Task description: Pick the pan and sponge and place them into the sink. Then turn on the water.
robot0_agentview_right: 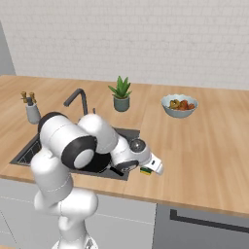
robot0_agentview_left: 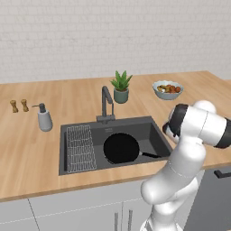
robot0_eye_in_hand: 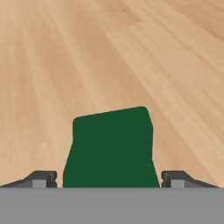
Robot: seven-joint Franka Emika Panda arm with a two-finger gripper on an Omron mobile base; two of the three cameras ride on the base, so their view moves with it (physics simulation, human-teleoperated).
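One sponge (robot0_eye_in_hand: 111,148) between tool (robot0_eye_in_hand: 109,179) fingers; one pan (robot0_agentview_left: 121,148) in sink (robot0_agentview_left: 155,131).

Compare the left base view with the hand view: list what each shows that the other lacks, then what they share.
Left base view alone: the sink with the pan lying in it beside the wire rack, the faucet, soap dispenser, potted plant and fruit bowl.
Hand view alone: the sponge, green top up, between the open gripper fingertips, apart from both.
Shared: the light wooden countertop.
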